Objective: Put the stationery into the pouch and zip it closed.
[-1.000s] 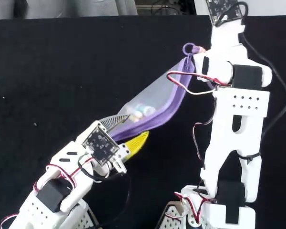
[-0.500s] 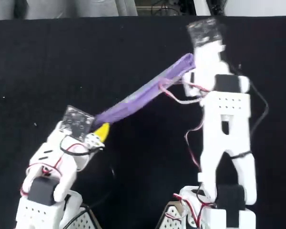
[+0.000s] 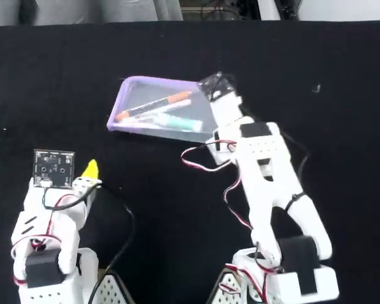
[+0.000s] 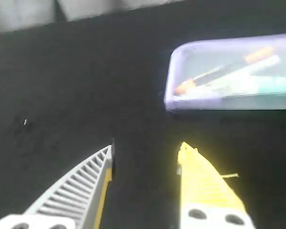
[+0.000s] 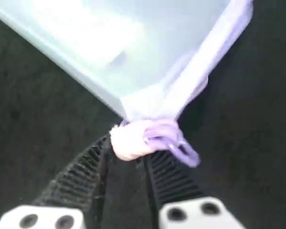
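The clear pouch (image 3: 158,117) with purple trim lies flat on the black table, with an orange-tipped pen (image 3: 153,106) and other stationery inside. It also appears in the left wrist view as the pouch (image 4: 231,76), ahead of my left gripper (image 4: 145,152). That gripper is open, holds nothing and is well apart from the pouch. In the high view my left gripper (image 3: 85,172) is at the near left. My right gripper (image 5: 126,152) is shut on the pink-and-purple pull loop (image 5: 148,136) at the pouch's corner. From above, the right gripper (image 3: 212,87) is at the pouch's right end.
The black table (image 3: 316,76) stretches wide around the pouch, with bare cloth to the far left and far right. A pale curtain and wall (image 3: 82,9) run along the table's back edge. Red and white wires (image 3: 199,155) hang beside the right arm.
The pouch hung stretched in the air between both grippers. The left gripper has let go and pulled back to the near left, and the right arm has lowered the pouch flat onto the table.
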`<control>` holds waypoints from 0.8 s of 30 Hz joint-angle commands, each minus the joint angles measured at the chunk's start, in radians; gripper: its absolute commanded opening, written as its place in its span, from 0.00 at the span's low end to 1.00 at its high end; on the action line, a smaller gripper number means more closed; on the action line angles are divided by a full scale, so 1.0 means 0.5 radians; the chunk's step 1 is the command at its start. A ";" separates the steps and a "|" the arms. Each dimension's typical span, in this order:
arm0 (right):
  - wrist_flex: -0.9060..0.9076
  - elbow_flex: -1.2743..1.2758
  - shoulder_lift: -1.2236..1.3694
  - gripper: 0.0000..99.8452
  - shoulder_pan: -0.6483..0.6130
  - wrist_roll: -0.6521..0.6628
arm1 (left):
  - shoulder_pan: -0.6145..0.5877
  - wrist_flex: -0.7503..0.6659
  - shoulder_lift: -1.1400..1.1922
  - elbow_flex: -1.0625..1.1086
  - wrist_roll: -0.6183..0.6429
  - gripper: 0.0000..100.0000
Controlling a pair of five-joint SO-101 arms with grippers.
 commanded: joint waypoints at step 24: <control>0.844 -0.710 -0.612 0.39 -0.313 0.282 | -0.121 -0.003 -0.018 -0.032 0.454 0.22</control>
